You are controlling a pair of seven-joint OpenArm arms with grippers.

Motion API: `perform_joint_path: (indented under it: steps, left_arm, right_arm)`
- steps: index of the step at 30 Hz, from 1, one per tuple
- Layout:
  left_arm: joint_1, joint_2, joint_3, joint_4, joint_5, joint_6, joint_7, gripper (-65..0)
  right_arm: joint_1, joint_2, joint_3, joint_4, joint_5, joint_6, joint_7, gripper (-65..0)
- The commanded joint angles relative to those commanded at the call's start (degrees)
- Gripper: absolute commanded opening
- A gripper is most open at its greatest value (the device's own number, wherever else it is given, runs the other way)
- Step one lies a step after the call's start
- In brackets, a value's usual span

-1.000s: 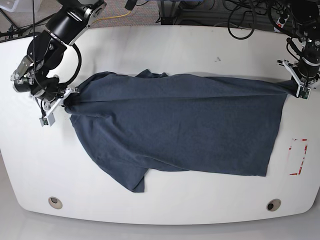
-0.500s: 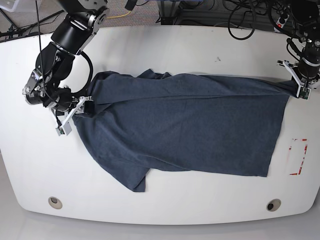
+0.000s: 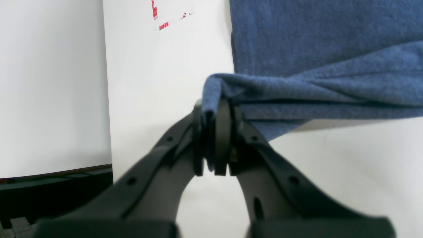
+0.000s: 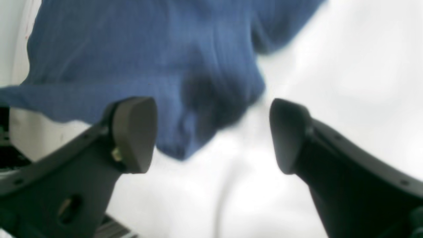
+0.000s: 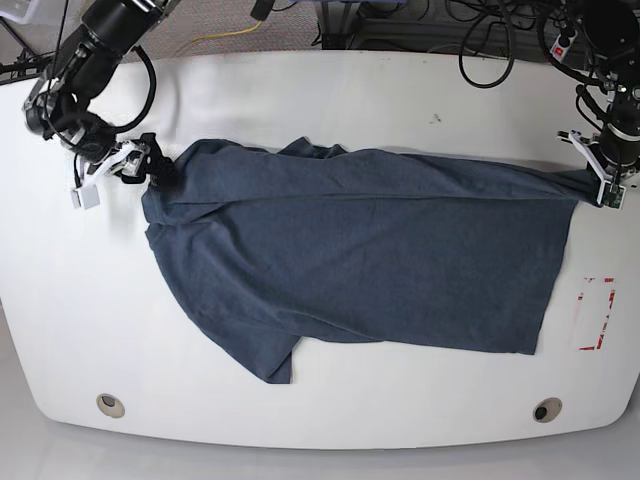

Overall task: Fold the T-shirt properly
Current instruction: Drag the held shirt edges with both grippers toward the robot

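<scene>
The dark slate-blue T-shirt (image 5: 370,255) lies spread across the white table (image 5: 330,100), hem to the right and one sleeve toward the front left; no lettering shows. My left gripper (image 5: 603,182) is shut on the shirt's far right corner, and in the left wrist view the gripper (image 3: 213,145) pinches a folded edge of the T-shirt (image 3: 314,49) lifted slightly off the table. At the shirt's far left edge my right gripper (image 5: 118,167) is open. In the right wrist view the gripper (image 4: 211,135) has its fingers (image 4: 132,132) spread wide, with the T-shirt (image 4: 138,49) just beyond them and nothing held.
A red-and-white marking (image 5: 597,313) is on the table right of the hem, also visible as a marking (image 3: 165,19) in the left wrist view. Two round holes (image 5: 111,405) (image 5: 547,409) sit near the front edge. Cables (image 5: 480,40) lie behind the table.
The right arm swung back from the shirt's left edge toward the table's far left, and the gripper now stands open. The shirt's left edge shifted slightly. The left gripper barely moved.
</scene>
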Motion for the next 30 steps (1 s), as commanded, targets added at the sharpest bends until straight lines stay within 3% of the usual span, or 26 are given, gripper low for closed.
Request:
perform_joint_path:
  steps: [5, 18, 30]
  left_arm:
    - [0.0, 0.09, 0.09, -1.32, 0.0, 0.0, 0.0, -62.9]
    - [-0.09, 0.0, 0.09, -2.37, 0.0, 0.0, 0.0, -62.9]
    - [-0.09, 0.0, 0.09, -2.37, -0.09, 0.0, 0.0, -63.1]
  right_arm:
    - [-3.25, -1.49, -0.35, 0.0, 1.41, 0.0, 0.09, -16.6]
    - [-2.2, -8.62, -1.41, -0.09, -7.65, 0.0, 0.09, -16.8]
    - [-3.52, -10.11, -5.19, 0.26, -9.93, 0.0, 0.09, -17.0]
